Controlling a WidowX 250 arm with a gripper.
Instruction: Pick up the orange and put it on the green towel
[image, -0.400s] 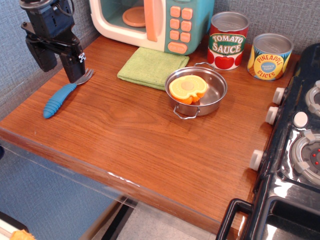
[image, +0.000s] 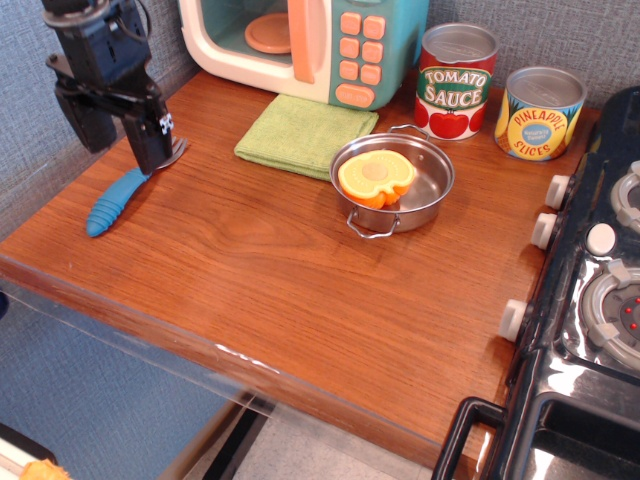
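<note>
Orange (image: 376, 177) in steel pot (image: 425, 195) beside green towel (image: 305, 131), gripper (image: 118, 130) jaws apart, empty, over fork (image: 125, 190).

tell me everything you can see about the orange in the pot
The orange is a small toy half-orange that looks like glossy plastic, with a darker orange rind and a paler yellow-orange cut face that has a round centre. It lies cut face up, slightly tilted, inside the steel pot, toward its left side, resting against the pot's inner wall. Nothing else touches it; the hand is far off to the left.
</note>
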